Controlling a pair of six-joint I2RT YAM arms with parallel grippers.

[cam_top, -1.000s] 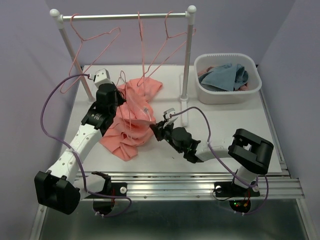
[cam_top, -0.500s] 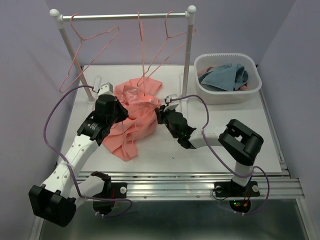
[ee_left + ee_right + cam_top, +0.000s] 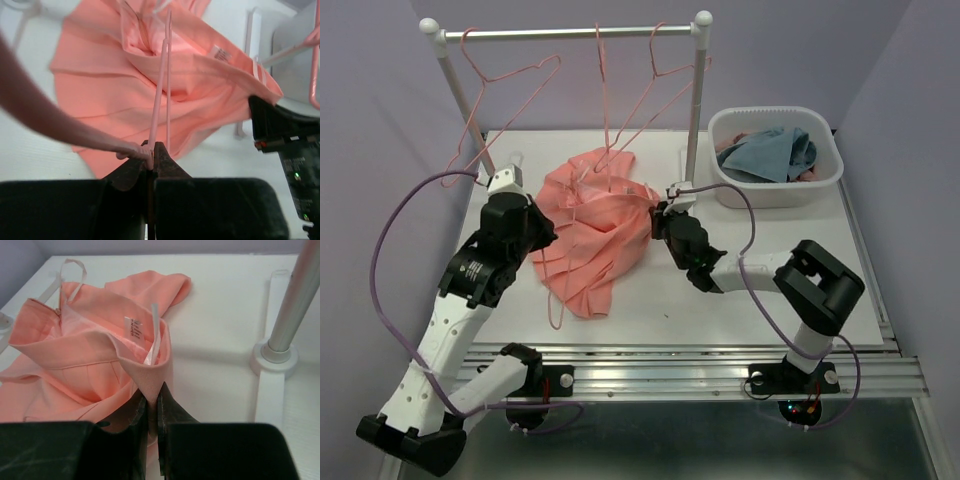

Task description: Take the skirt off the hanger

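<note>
The salmon-pink skirt (image 3: 600,215) lies spread on the white table, already off the pink wire hanger (image 3: 557,300), which hangs in front of it. My left gripper (image 3: 540,238) is at the skirt's left side, shut on the hanger wire (image 3: 159,90); the skirt (image 3: 110,85) lies beyond it. My right gripper (image 3: 658,212) is at the skirt's right edge, shut on a fold of the waistband (image 3: 150,372) beside the white label. The skirt (image 3: 85,355) lies between the two grippers.
A white clothes rack (image 3: 570,33) stands at the back with several empty pink hangers (image 3: 510,75). Its right post (image 3: 295,295) and base (image 3: 272,357) are just right of my right gripper. A white basket (image 3: 770,190) of clothes sits at the back right.
My left gripper has drawn the hanger toward the near edge of the table and my right gripper has pulled the skirt's edge back and to the right. The skirt is now spread wider between them.
</note>
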